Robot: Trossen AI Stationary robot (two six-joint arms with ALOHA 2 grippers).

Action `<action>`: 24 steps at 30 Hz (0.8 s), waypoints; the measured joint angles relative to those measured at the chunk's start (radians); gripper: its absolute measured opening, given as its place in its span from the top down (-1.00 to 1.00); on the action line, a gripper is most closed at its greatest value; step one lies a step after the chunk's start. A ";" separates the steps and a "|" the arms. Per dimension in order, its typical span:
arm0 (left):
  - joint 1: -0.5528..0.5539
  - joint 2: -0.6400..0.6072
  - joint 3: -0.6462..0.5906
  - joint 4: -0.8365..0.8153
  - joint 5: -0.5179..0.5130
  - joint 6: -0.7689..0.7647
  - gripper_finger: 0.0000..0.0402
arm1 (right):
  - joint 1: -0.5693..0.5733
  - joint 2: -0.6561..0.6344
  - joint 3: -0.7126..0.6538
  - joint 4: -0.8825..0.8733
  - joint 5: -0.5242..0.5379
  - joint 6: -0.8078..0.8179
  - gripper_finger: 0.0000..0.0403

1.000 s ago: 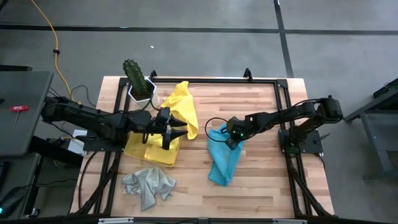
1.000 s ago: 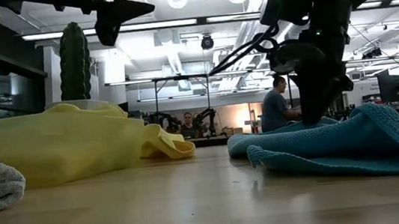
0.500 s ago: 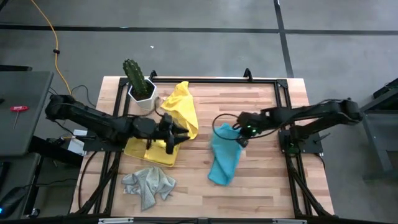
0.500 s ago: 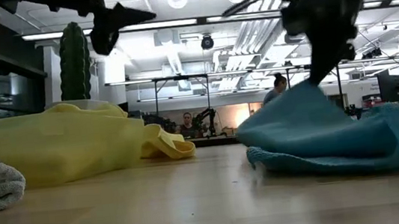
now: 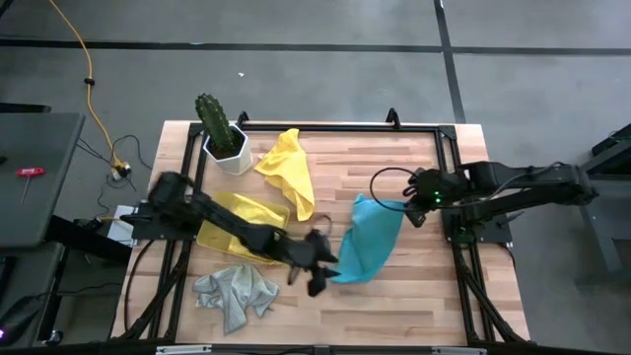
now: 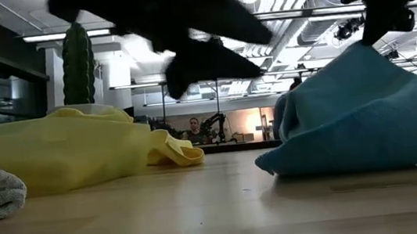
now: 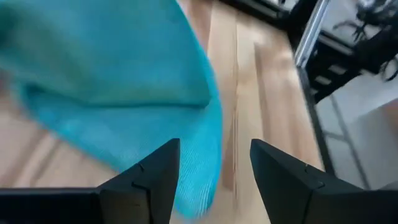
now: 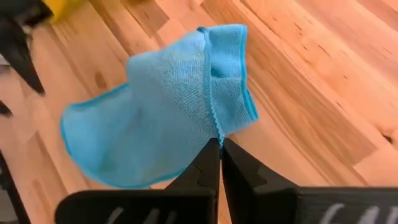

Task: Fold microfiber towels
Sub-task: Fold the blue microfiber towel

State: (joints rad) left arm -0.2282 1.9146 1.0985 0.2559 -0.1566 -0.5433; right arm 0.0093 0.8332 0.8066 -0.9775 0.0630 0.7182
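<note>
Turquoise microfiber towel: near the middle of the wooden table, one corner lifted, lower edge resting on the boards; pinched at the raised corner by the right gripper, fingers pressed together on the cloth edge.
Left gripper: just beside the turquoise towel's low end, fingers spread apart with the towel's edge showing between them, nothing clamped; blurred in the high view.
Yellow towel: crumpled, beyond the turquoise towel toward the table's back edge, beside the cactus pot.
Second yellow cloth: spread on the yellow tray, well apart from the turquoise towel on the left arm's side.
Grey towel: bunched near the front edge, apart from the turquoise towel, to the left of the left gripper.
Cactus: upright in a white pot at the back corner, far from the turquoise towel.
</note>
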 joint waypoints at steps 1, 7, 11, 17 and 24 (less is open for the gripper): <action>-0.002 0.044 0.043 -0.015 0.002 0.002 0.10 | 0.000 -0.006 0.000 -0.016 0.000 0.007 1.00; -0.002 0.198 0.223 -0.234 -0.013 -0.048 0.40 | 0.016 -0.019 0.000 -0.092 -0.035 0.038 1.00; -0.001 0.220 0.259 -0.369 -0.035 -0.094 0.76 | 0.085 -0.027 0.000 -0.173 -0.045 0.127 1.00; -0.001 0.208 0.263 -0.458 -0.030 -0.107 0.94 | 0.287 -0.037 -0.006 -0.249 -0.027 0.407 1.00; 0.013 0.210 0.265 -0.540 0.008 -0.127 0.99 | 0.585 0.028 -0.006 -0.248 -0.014 0.820 1.00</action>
State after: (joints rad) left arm -0.2148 2.1242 1.3640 -0.2845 -0.1486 -0.6698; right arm 0.5941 0.8613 0.8009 -1.2251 0.0495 1.5380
